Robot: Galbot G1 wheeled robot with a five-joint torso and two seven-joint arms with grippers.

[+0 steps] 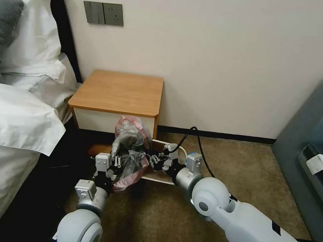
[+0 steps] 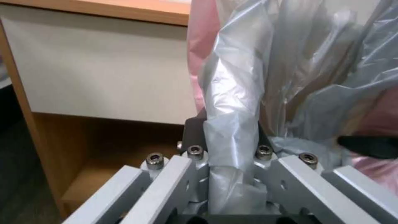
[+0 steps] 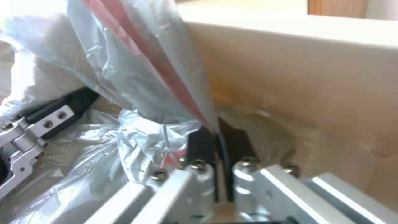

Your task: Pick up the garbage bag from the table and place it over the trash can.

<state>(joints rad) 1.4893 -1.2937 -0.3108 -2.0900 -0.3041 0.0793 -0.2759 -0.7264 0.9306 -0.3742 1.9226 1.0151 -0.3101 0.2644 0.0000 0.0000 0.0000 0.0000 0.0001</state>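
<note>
The garbage bag (image 1: pixel 129 148) is bunched up, grey with a pinkish-red edge, low in front of the table (image 1: pixel 119 91) and over the near-left part of the trash can (image 1: pixel 167 143). My left gripper (image 1: pixel 118 163) is shut on a grey fold of the garbage bag (image 2: pixel 232 124). Opposite it, my right gripper (image 1: pixel 153 160) is shut on the bag's pinkish edge (image 3: pixel 166 71) just inside the beige trash can wall (image 3: pixel 315 77). The table's white drawer front (image 2: pixel 99 68) stands close behind the bag. Much of the trash can is hidden by the bag and arms.
A bed with white bedding (image 1: pixel 7 116) stands close on the left. A black cable (image 1: pixel 198 141) loops up from the right gripper back to the right arm. A grey sofa (image 1: pixel 316 149) is at the right. Open carpet (image 1: pixel 250 172) lies between bin and sofa.
</note>
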